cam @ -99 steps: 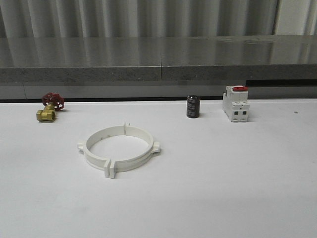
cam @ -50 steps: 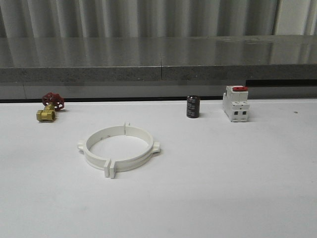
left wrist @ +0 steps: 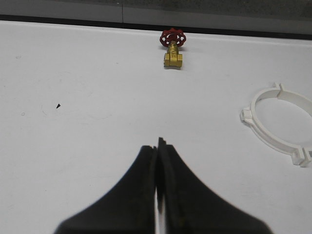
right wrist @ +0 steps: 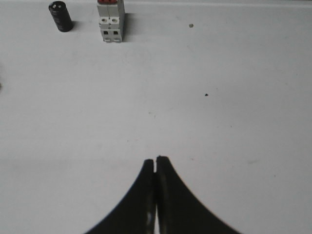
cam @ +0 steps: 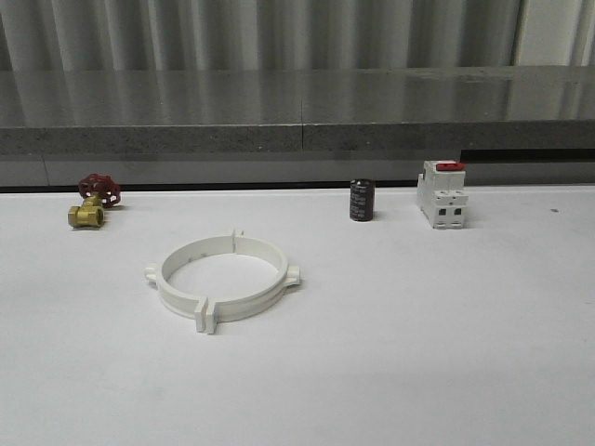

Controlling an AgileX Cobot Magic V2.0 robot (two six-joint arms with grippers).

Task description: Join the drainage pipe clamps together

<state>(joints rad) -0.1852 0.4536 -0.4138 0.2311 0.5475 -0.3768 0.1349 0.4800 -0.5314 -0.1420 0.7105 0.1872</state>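
We see the drainage pipe clamps [cam: 221, 276] already forming a ring — seemingly joined. Left gripper [left wrist: 158, 142] and right gripper [right wrist: 155, 159] are closed, empty; any nudge could separate the halves.

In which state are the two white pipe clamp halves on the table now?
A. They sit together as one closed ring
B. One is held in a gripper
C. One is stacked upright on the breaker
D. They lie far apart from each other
A: the drainage pipe clamps form one complete ring on the table, their end tabs meeting, and no gripper touches them.
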